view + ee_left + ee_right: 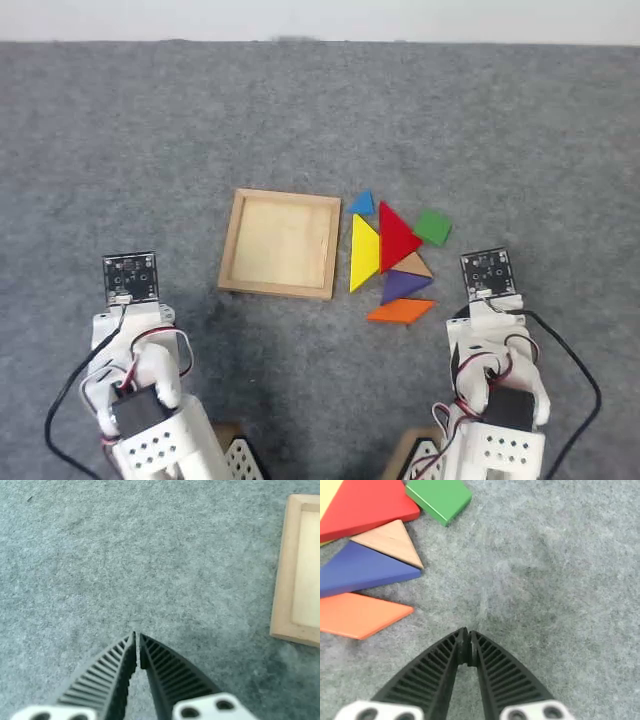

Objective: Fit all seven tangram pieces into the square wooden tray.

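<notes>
At the near left, the left arm (150, 400) is held low over the grey felt counter (120, 150), and its jaws are clenched with nothing between them. Right of it, near the middle, the square wooden tray (233, 240) lies flat, with nothing in it.

Just right of the tray, all 7 pieces are clustered flat on the felt. The blue triangle (362, 204) lies farthest, with the yellow triangle (362, 255) nearer, against the red triangle (395, 238). Nearer again come the plain wooden triangle (412, 265), the purple triangle (403, 285) and the orange parallelogram (401, 311). The green square (432, 227) is set just beside the red triangle on the right.

The pieces are judged to be light, stiff and thin, with smooth painted faces that could slip. Hold is best taken across 2 opposite edges, low on the piece. The green square and the orange parallelogram, on the cluster's outside, offer free edges; the packed inner triangles probably need separating first.

At the near right, the right arm (495, 380) is parked with its jaws clenched on nothing, near the orange parallelogram but apart from it.
</notes>
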`<move>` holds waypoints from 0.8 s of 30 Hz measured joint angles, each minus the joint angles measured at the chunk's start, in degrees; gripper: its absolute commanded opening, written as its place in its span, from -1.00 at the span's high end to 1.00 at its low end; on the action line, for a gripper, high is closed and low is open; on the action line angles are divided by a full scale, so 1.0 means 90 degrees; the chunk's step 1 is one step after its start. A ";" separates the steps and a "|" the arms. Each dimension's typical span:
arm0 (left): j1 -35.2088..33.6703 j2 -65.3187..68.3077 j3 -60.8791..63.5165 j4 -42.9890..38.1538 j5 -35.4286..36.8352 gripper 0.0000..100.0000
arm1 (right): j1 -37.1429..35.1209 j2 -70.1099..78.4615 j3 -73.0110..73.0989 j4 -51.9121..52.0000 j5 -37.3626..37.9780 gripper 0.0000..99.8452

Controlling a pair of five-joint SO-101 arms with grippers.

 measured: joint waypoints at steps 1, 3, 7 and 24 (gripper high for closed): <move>0.0000 0.0000 0.0000 0.0000 0.0000 0.97 | -0.0020 0.0000 0.0000 0.0000 0.0000 0.98; 0.0000 0.0000 0.0000 0.0000 0.0000 0.97 | -0.0029 0.0000 0.0000 0.0000 0.0000 0.98; 0.0000 0.0000 0.0000 0.0000 0.0000 0.97 | -0.0029 0.0000 0.0000 -0.0156 0.0000 0.98; 0.0000 0.0000 0.0000 0.0000 0.0000 0.97 | -0.1905 0.3624 -0.4122 -0.0313 -0.0342 0.98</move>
